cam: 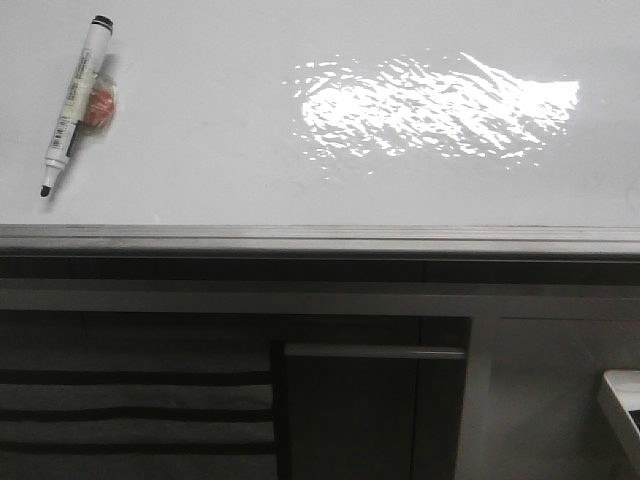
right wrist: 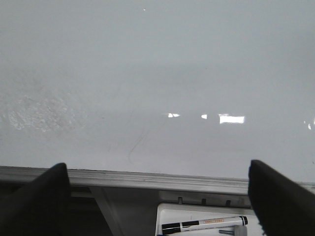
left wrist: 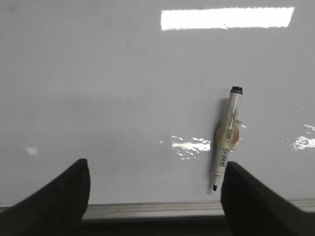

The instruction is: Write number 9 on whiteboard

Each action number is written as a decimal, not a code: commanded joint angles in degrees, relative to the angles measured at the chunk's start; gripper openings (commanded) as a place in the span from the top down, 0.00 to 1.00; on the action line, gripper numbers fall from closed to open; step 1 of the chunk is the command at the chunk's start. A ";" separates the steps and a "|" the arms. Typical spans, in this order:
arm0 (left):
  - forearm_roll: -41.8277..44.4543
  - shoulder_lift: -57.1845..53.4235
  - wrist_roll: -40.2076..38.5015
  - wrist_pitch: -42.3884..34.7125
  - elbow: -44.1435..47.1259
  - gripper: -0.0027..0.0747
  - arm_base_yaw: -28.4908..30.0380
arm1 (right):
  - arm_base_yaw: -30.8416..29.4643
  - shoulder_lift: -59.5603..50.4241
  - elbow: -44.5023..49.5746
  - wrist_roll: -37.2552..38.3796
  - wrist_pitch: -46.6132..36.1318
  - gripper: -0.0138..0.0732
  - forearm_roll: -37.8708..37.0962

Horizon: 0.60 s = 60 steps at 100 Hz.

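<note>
The whiteboard (cam: 250,150) lies flat, glossy white with rippled glare and a grey metal edge strip (cam: 320,238) at its near side. An uncapped white marker (cam: 75,105) with a black tip lies on the board at far left, beside a small red-orange object (cam: 102,106). It also shows in the left wrist view (left wrist: 226,138), tip toward the edge strip. My left gripper (left wrist: 155,196) is open and empty, its fingers (left wrist: 59,201) near the board's edge. My right gripper (right wrist: 157,201) is open and empty over the edge strip (right wrist: 157,179). No number 9 shows; only faint scratch lines (right wrist: 138,142).
Dark cabinet panels (cam: 200,400) stand below the board's near edge. A white tray (right wrist: 206,221) holding a second capped marker (right wrist: 204,225) sits below the board at the right; its corner shows in the front view (cam: 622,405).
</note>
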 commanded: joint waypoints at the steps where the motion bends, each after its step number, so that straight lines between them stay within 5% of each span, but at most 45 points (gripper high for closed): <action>1: -1.06 2.82 0.69 -3.30 -1.70 0.30 -1.73 | 0.19 0.89 -2.12 -0.38 -3.90 0.10 -0.52; 33: -1.06 18.16 2.80 -8.46 -1.83 0.30 -12.00 | 0.19 0.89 -2.12 -0.38 -4.92 0.10 0.10; 60: 4.69 33.06 4.44 -23.97 -1.92 0.30 -15.81 | 0.19 0.89 -1.99 -0.38 -4.71 0.10 0.10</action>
